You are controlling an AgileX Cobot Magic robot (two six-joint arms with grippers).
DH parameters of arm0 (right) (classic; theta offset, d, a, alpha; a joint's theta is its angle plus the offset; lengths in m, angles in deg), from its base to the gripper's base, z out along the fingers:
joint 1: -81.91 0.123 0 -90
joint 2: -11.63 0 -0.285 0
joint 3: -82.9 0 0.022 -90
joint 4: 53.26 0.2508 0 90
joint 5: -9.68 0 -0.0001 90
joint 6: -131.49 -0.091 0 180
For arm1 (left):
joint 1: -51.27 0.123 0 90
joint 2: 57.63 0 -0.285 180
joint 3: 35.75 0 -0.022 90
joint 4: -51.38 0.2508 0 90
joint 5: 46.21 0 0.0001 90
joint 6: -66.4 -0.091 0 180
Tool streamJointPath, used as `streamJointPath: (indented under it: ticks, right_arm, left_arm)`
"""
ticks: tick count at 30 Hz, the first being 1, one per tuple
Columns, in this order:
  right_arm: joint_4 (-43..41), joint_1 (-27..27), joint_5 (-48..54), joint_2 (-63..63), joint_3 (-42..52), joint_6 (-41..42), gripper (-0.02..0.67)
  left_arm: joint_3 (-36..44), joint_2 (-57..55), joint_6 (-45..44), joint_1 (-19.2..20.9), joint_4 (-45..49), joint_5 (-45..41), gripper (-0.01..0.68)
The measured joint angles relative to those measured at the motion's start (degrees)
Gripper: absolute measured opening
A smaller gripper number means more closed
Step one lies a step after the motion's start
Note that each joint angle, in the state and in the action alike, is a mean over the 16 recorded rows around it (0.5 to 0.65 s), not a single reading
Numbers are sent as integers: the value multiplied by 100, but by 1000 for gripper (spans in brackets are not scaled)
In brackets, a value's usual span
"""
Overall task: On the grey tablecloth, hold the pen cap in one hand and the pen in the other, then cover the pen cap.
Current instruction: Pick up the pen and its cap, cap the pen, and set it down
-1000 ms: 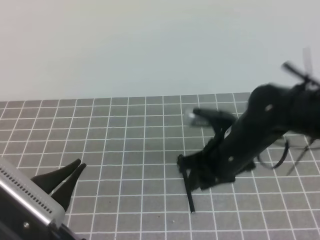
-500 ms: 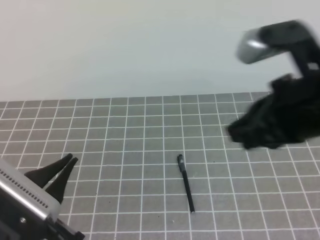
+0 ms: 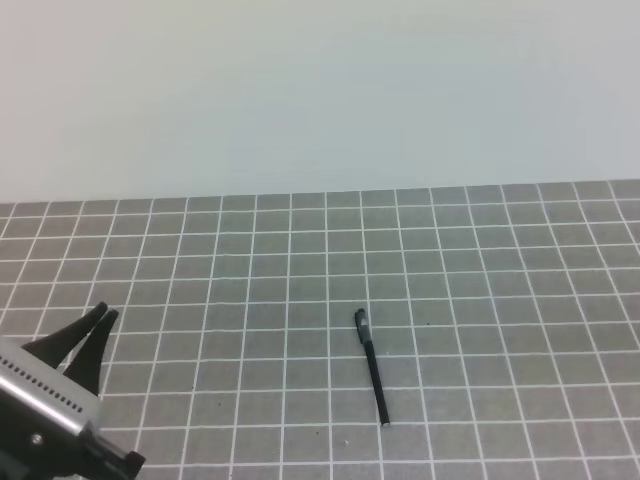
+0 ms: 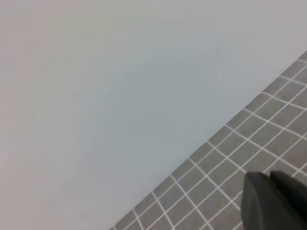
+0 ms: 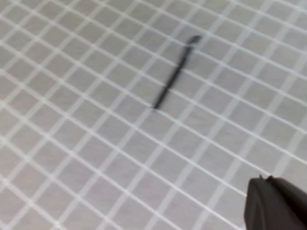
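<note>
pen (image 3: pixel 371 368) on the grey tablecloth (image 3: pixel 500 260): light, stiff, slick, grab mid-barrel | cap maybe already on, too blurry | left end effector (image 3: pixel 103 316) and right end effector (image 5: pixel 271 181) both closed, empty

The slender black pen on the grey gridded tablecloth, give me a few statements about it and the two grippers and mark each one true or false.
1. The slender black pen lies flat on the grey gridded tablecloth. True.
2. The right gripper is clamped on the pen. False: in the right wrist view its fingers are shut on nothing, apart from the pen, and it is outside the exterior high view.
3. The left gripper sits at the left of the exterior high view with its fingers together. True.
4. The left gripper is touching the pen. False: several grid squares of cloth separate them.
5. The pen stands upright on its tip. False: it lies along the cloth.
</note>
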Motion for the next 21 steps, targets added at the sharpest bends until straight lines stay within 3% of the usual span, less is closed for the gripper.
streamJointPath:
  ticks: [12, 21]
  right_arm:
    - [-2155, 0, -111, -1842, 1594, -1724, 5]
    - [-2247, 0, -139, -2324, 2206, -2155, 5]
  left_arm:
    - [48, 0, 204, 0, -290, 158, 0]
    - [59, 0, 208, 0, -795, 163, 0]
